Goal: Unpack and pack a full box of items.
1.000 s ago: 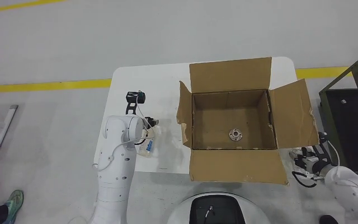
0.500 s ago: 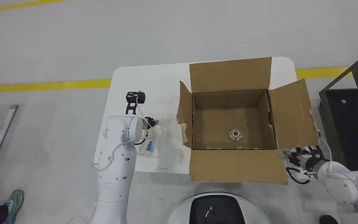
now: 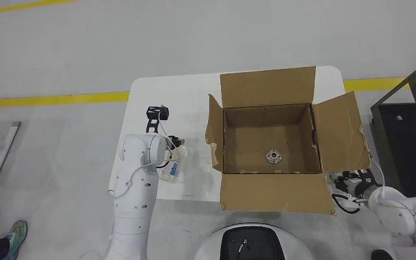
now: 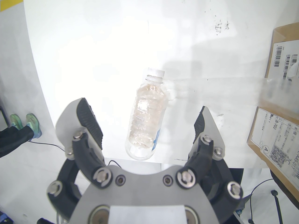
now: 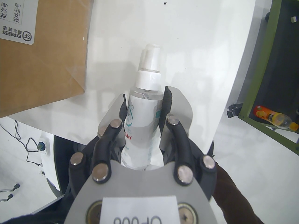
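Observation:
An open cardboard box (image 3: 273, 185) stands on the white table (image 3: 175, 97), with a small metal round part (image 3: 273, 155) on its floor. A clear plastic bottle (image 4: 146, 115) with a white cap lies on the table left of the box. My left gripper (image 4: 147, 120) hangs open above it, fingers on either side and apart from it. At the table's front right corner my right gripper (image 5: 144, 103) is part open around a white spray bottle (image 5: 142, 108), its nozzle pointing away over the table top. The box's flap (image 5: 39, 47) is close beside it.
A green rack (image 3: 393, 130) stands right of the table, with an orange drink bottle (image 5: 274, 117) in it. The table's far left part is bare.
The right arm shifted a little leftward along the table's front right corner, toward the box's front flap. The left arm and clear bottle kept still.

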`<action>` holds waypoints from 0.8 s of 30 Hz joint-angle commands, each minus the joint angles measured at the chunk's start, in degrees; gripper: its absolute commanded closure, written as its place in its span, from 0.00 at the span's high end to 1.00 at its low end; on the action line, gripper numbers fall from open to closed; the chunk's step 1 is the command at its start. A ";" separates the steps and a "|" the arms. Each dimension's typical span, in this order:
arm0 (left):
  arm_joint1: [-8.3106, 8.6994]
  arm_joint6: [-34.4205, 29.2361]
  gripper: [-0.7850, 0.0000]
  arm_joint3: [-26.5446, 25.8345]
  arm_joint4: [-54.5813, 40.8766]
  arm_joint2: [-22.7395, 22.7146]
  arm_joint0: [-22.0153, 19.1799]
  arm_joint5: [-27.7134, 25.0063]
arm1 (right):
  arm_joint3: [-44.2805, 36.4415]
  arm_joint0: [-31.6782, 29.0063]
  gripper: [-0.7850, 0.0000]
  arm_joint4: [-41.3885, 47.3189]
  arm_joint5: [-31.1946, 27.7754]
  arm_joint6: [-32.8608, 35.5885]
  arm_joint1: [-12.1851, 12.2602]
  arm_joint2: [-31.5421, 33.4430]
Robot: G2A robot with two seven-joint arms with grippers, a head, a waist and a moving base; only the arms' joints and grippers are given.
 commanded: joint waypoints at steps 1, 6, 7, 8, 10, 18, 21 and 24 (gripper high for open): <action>0.00 0.00 1.00 0.00 0.00 0.00 0.00 0.00 | -1.09 -0.41 0.42 1.13 -0.10 -0.17 0.11 1.16; 0.00 0.00 1.00 0.00 0.00 0.00 0.00 0.00 | -5.68 -2.58 0.46 7.30 -1.44 -1.34 0.42 6.77; 0.00 0.00 1.00 0.00 0.00 0.00 0.00 0.00 | -6.77 -3.09 0.47 8.92 -1.83 -1.79 0.47 8.21; 0.00 0.00 1.00 0.00 0.00 0.00 0.00 0.00 | -7.97 -3.54 0.47 10.90 -2.07 -2.56 0.49 9.74; 0.00 0.00 1.00 0.00 0.00 0.00 0.00 0.00 | -10.34 -4.42 0.48 15.06 -1.92 -4.30 0.50 13.20; 0.00 0.00 1.00 0.00 0.00 0.00 0.00 0.00 | -21.93 -6.39 0.00 28.79 -0.18 -9.53 0.32 22.64; 0.00 0.00 1.00 0.00 0.00 0.00 0.00 0.00 | -26.40 -6.15 0.00 30.93 -0.29 -9.61 0.44 22.53; 0.00 0.00 1.00 0.00 0.00 0.00 0.00 0.00 | -26.40 -3.95 0.00 32.55 -2.53 -9.23 0.81 18.84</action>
